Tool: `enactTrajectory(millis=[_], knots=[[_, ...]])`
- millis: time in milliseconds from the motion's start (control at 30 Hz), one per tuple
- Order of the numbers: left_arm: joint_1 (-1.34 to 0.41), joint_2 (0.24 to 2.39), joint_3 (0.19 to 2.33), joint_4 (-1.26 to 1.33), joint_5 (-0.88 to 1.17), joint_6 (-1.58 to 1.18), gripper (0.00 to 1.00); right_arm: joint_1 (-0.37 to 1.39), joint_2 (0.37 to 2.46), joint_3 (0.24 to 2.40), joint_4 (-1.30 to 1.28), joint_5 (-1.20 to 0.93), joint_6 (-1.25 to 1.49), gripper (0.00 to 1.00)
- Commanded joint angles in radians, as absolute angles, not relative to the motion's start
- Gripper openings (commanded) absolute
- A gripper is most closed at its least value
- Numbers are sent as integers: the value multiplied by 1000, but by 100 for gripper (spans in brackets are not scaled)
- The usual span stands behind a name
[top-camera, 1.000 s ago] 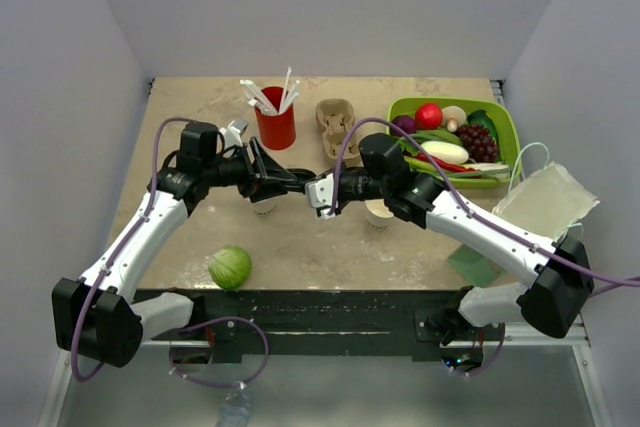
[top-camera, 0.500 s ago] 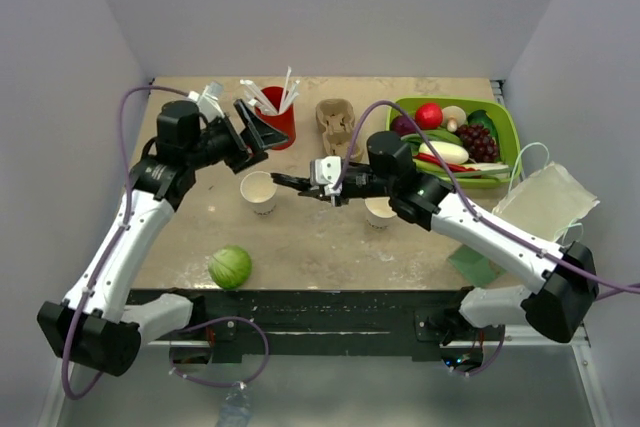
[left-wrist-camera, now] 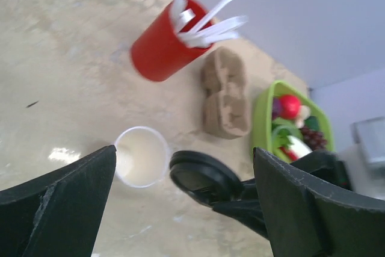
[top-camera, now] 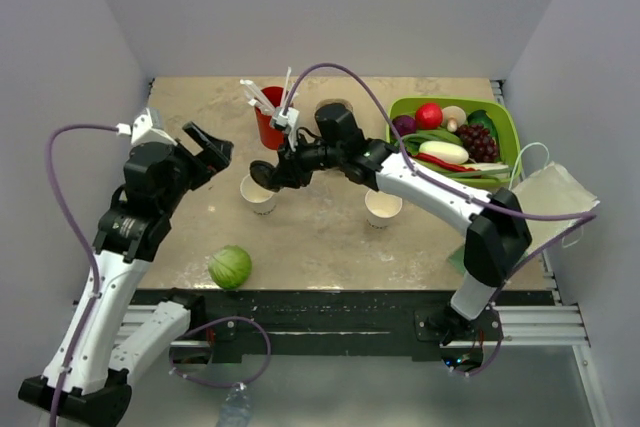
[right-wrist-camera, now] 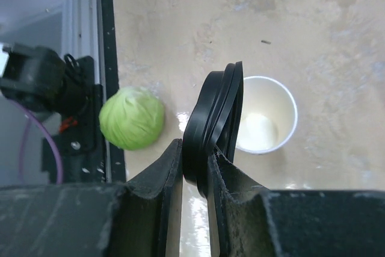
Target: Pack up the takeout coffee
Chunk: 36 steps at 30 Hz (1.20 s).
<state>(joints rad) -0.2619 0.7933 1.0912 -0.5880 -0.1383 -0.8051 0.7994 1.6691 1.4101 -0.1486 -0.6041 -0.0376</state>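
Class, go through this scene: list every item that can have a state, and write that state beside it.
Left gripper: open, holding nothing.
Right gripper: shut on the black lid.
Black lid: off both cups, held in the air.
White cup beside the lid: upright, no lid.
Other white cup: upright, no lid.
Red cup: upright, straws inside.

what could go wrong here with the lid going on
1. The right gripper pinches the black lid by its rim only; it could slip or seat crooked on the white cup.
2. The left gripper is open and apart from that cup, so pressing might tip it.
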Motion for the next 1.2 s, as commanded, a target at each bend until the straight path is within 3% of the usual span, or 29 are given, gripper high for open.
enactTrajectory(millis=[0,367,633,1067,1167], knots=[[-255,862,970,-627,-224,-775,100,798,1759,1508,-210,-606,222,20],[-215,813,724,-344,-114,-768,100,767,1901,1556,-101,-581,480,22],[-206,839,686,-290,-49,-764,100,746,1931,1549,-48,-589,558,23],[-201,894,629,-232,37,-762,100,733,1939,1528,-38,-594,591,32],[-201,900,627,-232,41,-759,100,732,1941,1529,-52,-595,572,38]])
